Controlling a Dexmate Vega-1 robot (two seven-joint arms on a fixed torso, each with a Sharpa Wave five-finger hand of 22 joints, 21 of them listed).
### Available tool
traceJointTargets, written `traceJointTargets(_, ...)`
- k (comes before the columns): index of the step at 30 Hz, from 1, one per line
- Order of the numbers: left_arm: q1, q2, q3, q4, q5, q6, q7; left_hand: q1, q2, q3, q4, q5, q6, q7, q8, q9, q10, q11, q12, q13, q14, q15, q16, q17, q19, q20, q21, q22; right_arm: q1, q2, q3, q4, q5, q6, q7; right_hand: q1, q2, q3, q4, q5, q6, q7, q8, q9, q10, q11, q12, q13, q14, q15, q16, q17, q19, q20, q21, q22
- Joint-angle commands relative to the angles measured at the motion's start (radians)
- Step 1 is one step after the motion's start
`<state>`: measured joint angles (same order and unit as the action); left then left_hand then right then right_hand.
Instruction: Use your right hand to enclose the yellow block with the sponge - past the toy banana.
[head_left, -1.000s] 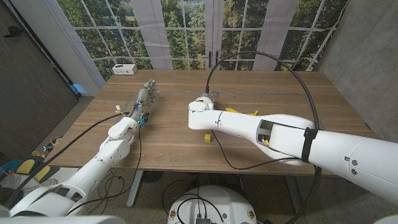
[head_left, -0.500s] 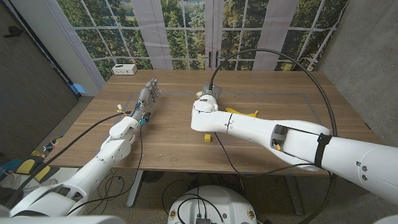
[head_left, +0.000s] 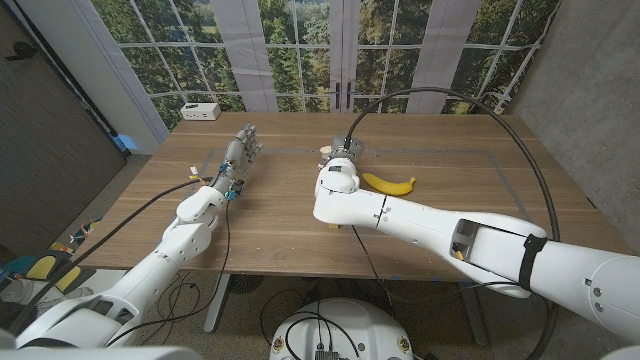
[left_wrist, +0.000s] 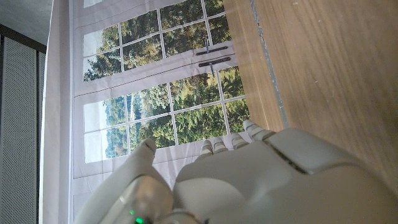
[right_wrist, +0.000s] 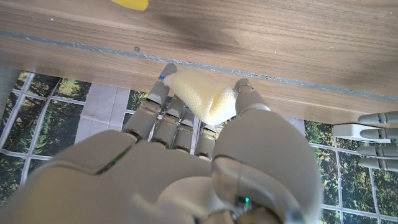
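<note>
Wooden table (head_left: 280, 225), seen from above, with a robot's two white arms reaching onto it from the near corners. Nearest, close to the table's front edge and a little right of centre, a small yellow block (head_left: 334, 224) peeks out from under the right forearm; only a sliver of it shows. Just beyond and to the right lies a yellow toy banana (head_left: 390, 184), curved, flat on the wood, next to the right arm's wrist. The right arm sweeps in from the near right, and its right hand (head_left: 341, 152) is past the banana and well apart from the block, on the far side of the table's middle. The right wrist camera shows the right hand (right_wrist: 199, 124) pinching a pale cream sponge (right_wrist: 202, 98) between thumb and fingers, the sponge squeezed into a wedge. On the left side, the left hand (head_left: 238, 152) reaches away from the robot with its fingers straight and slightly apart, gripping nothing; the left wrist camera shows the left hand (left_wrist: 249, 180) from behind, over bare wood. At the far left corner sits a small white box (head_left: 201, 111). Behind the table hangs a cloth printed with tall windows (head_left: 300, 45) and green trees.
</note>
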<state>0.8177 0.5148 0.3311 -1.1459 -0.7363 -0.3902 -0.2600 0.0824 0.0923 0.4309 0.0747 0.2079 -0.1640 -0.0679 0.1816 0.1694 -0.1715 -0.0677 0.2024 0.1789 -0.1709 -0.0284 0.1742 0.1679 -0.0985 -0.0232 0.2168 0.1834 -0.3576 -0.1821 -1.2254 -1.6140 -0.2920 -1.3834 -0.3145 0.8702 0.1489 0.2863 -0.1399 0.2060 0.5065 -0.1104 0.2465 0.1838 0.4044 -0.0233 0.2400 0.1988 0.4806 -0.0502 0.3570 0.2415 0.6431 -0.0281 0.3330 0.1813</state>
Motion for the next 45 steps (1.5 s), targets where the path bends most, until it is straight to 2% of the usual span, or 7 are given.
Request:
traceJointTargets(1,-0.018,0.012,0.019,-0.032,0.018,0.022,-0.006,0.007,0.0,0.002,-0.005,-0.003,-0.004,-0.008,-0.001,0.004,-0.022,0.001,-0.004,0.003,-0.065,0.001,0.003,0.003,0.006,0.0,-0.002,0.004,-0.159,-0.049,0.09,-0.139,-0.091,0.054,-0.195,-0.002,0.0,0.003,0.007,-0.004,0.04,0.0,0.01,0.004,0.023,-0.009,0.007,0.005,0.015,-0.069,-0.001,-0.001,0.006,0.005,0.001,0.004)
traceJointTargets(8,-0.035,0.012,0.034,-0.049,0.029,0.038,-0.009,0.007,0.0,0.002,-0.005,-0.004,-0.006,-0.009,-0.001,0.004,-0.023,0.0,-0.004,0.003,-0.067,0.002,0.003,0.003,0.005,0.0,-0.003,0.004,-0.255,-0.076,0.148,-0.206,-0.094,0.108,-0.311,0.003,0.001,0.004,0.005,-0.004,0.071,0.01,0.014,0.003,0.042,-0.009,0.01,0.005,0.029,-0.078,0.001,-0.002,0.014,0.0,0.003,0.004)
traceJointTargets(16,-0.033,0.026,0.044,-0.082,0.044,0.055,-0.001,0.008,0.0,0.001,-0.006,-0.004,-0.008,-0.01,-0.001,0.004,-0.022,0.003,-0.004,0.003,-0.067,0.002,0.003,0.003,0.005,0.0,-0.003,0.004,-0.311,-0.1,0.175,-0.266,-0.087,0.129,-0.355,0.005,0.001,0.004,0.005,-0.004,0.078,0.014,0.011,0.003,0.045,-0.014,0.008,0.005,0.032,-0.08,0.0,-0.003,0.015,-0.003,0.003,0.004)
traceJointTargets(21,-0.029,0.03,0.046,-0.1,0.04,0.067,0.0,0.008,0.0,0.001,-0.006,-0.004,-0.009,-0.011,-0.002,0.004,-0.023,0.001,-0.004,0.003,-0.067,0.001,0.003,0.003,0.006,0.0,-0.003,0.004,-0.341,-0.13,0.189,-0.313,-0.08,0.155,-0.364,0.006,0.001,0.004,0.005,-0.005,0.082,0.015,0.009,0.003,0.047,-0.014,0.006,0.005,0.032,-0.08,0.0,-0.002,0.016,-0.003,0.003,0.004)
traceJointTargets(26,-0.026,0.04,0.049,-0.113,0.049,0.07,0.004,0.008,0.0,0.001,-0.007,-0.004,-0.008,-0.009,-0.001,0.004,-0.023,0.001,-0.005,0.003,-0.067,0.001,0.003,0.003,0.005,0.0,-0.003,0.004,-0.367,-0.186,0.192,-0.372,-0.079,0.202,-0.355,0.006,-0.001,0.002,0.005,-0.006,0.084,0.016,0.006,0.003,0.047,-0.014,0.004,0.005,0.027,-0.081,-0.003,-0.002,0.016,-0.004,0.002,0.004)
traceJointTargets(40,-0.007,0.052,0.052,-0.152,0.051,0.08,0.011,0.008,0.0,0.0,-0.007,-0.004,-0.008,-0.009,-0.001,0.004,-0.024,0.0,-0.005,0.003,-0.068,0.002,0.003,0.003,0.004,0.001,-0.004,0.005,-0.379,-0.302,0.141,-0.458,-0.135,0.268,-0.289,0.008,-0.002,-0.004,0.006,-0.006,0.088,0.013,-0.003,0.003,0.046,-0.023,-0.002,0.005,0.01,-0.079,-0.009,0.001,0.008,-0.009,-0.003,0.004)
traceJointTargets(45,0.004,0.063,0.05,-0.175,0.053,0.087,0.022,0.008,0.001,0.0,-0.007,-0.004,-0.008,-0.01,-0.001,0.004,-0.023,0.003,-0.004,0.003,-0.068,0.002,0.003,0.003,0.005,0.002,-0.004,0.005,-0.383,-0.346,0.121,-0.47,-0.185,0.337,-0.274,0.011,-0.004,-0.004,0.004,-0.006,0.093,0.014,-0.004,0.003,0.05,-0.026,-0.003,0.005,0.009,-0.08,-0.01,0.0,0.009,-0.009,-0.003,0.004)
